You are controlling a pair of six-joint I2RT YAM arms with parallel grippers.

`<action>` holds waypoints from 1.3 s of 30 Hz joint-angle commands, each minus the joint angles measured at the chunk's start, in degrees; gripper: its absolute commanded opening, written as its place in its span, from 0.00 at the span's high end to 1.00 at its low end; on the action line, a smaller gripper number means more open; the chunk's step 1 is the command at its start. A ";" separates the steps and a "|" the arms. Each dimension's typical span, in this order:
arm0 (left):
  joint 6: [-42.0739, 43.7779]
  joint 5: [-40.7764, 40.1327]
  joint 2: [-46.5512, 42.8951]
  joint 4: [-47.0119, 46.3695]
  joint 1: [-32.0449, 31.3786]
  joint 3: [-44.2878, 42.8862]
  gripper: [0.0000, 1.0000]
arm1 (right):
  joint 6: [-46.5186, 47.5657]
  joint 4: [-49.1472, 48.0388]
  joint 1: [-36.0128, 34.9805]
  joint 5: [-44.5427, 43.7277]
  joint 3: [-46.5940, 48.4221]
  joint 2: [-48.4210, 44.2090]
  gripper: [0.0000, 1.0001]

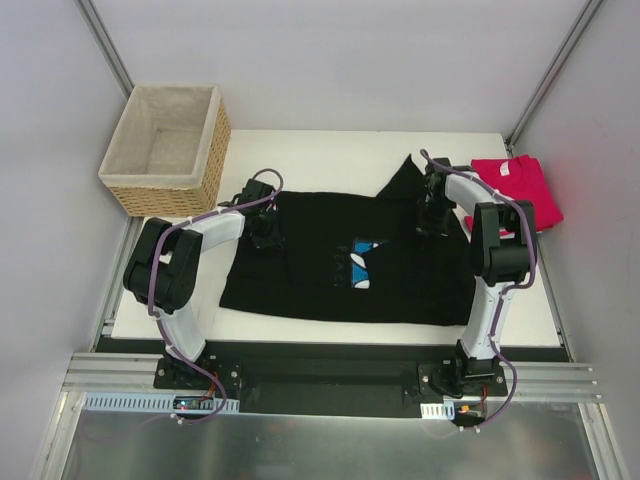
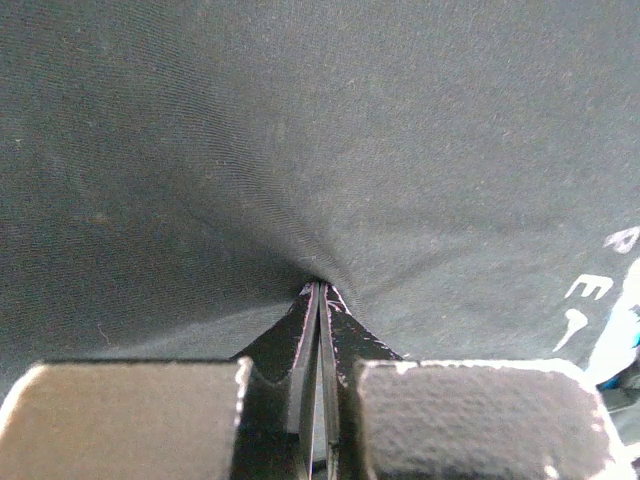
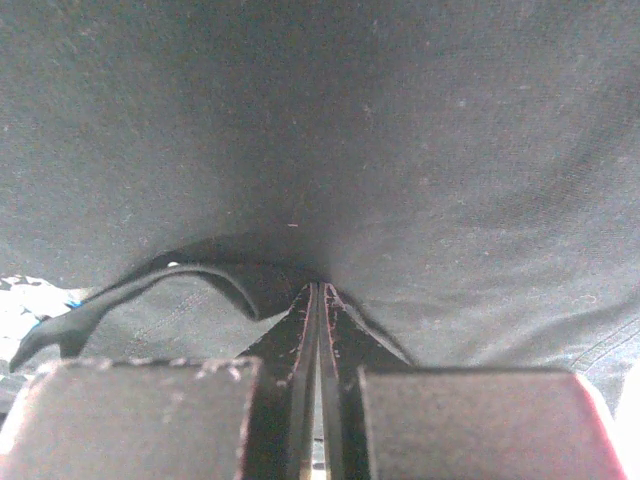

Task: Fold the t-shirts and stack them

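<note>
closely: left claw [image 2: 318,292] clenched on pinch of black t-shirt [image 1: 300,280], right claw [image 3: 318,290] likewise, at opposite sides, probably to drag it flat. wrist views show cloth puckering at tips. only top view shows shirt spread mid-desk [image 1: 330,335], red t-shirt [image 1: 520,185] folded far right, basket [image 1: 200,170] far left.

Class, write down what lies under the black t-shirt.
The white table shows around the black t-shirt; the surface directly beneath is covered, so anything there cannot be seen.
</note>
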State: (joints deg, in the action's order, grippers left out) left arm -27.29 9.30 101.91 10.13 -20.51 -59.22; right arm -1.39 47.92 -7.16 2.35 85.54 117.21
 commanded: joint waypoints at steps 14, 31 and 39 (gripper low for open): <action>-5.58 0.28 -4.42 24.23 0.21 3.49 1.00 | -1.16 4.99 -1.81 -6.39 -12.15 -6.64 0.99; -5.85 -1.03 -17.35 32.23 0.03 1.40 1.00 | 2.80 4.63 -1.72 -6.66 -7.68 -19.09 0.92; -0.40 -9.04 -19.38 37.59 0.12 -18.20 0.91 | 1.65 8.77 -1.54 -8.15 3.49 -26.51 0.57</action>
State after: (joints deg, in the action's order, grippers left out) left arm -31.22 5.23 85.78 44.27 -20.25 -68.95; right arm 0.45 53.98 -8.93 -4.34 85.03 95.24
